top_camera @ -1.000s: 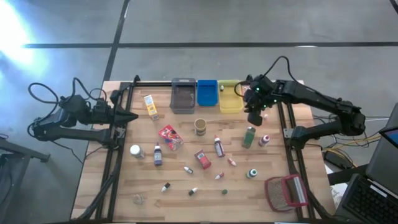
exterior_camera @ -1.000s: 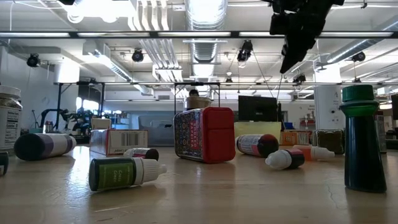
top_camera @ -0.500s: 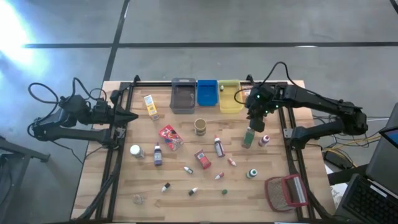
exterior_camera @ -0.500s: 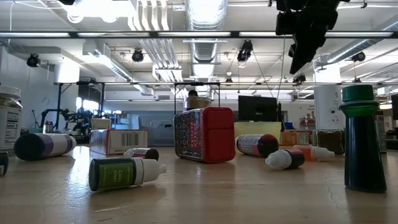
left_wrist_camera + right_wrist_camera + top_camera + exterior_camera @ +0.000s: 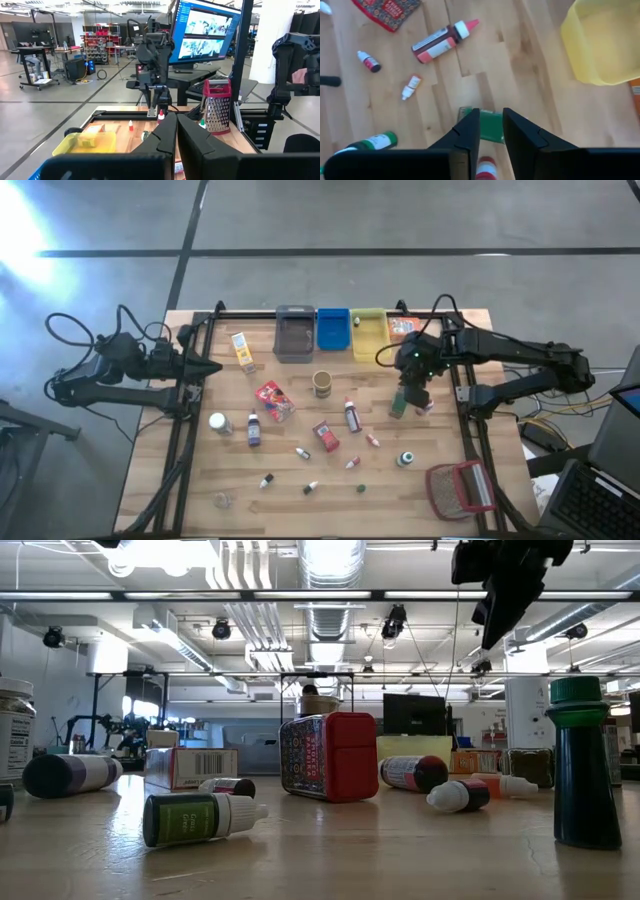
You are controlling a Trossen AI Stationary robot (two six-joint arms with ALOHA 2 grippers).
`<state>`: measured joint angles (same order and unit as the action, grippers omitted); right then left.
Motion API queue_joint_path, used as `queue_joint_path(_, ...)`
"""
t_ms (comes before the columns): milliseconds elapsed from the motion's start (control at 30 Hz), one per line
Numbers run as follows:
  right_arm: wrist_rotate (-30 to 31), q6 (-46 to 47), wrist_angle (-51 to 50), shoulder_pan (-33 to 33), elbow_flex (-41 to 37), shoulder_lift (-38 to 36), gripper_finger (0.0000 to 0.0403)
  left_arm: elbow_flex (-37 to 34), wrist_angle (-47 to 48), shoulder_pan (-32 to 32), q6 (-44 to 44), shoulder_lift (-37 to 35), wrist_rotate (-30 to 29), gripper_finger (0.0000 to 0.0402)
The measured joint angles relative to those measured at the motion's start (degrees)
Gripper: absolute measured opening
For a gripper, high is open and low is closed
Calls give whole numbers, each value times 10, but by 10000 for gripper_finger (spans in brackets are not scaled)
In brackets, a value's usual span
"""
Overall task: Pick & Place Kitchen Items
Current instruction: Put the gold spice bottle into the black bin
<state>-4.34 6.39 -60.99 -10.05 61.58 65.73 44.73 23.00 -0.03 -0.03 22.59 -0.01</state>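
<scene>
Since a second ago the right gripper has travelled from the yellow bin to hang over the lying green bottle, fingers slightly parted to straddle it; left gripper waits pressed together.

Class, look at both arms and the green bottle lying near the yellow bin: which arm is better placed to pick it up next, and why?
The right. In the high view the right gripper hangs directly over the green bottle, its fingers open, with the bottle between them in its wrist view. The left gripper waits shut at the table's far left edge.
</scene>
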Motion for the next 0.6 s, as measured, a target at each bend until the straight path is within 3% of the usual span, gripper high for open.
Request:
queue_joint_path(400, -9, 23, -9, 29, 0, -1, 104, 0, 0, 0, 0, 0, 0, 19)
queue_joint_path(600, 66, 24, -24, 85, 0, -11, 76, 0, 0, 0, 0, 0, 0, 19)
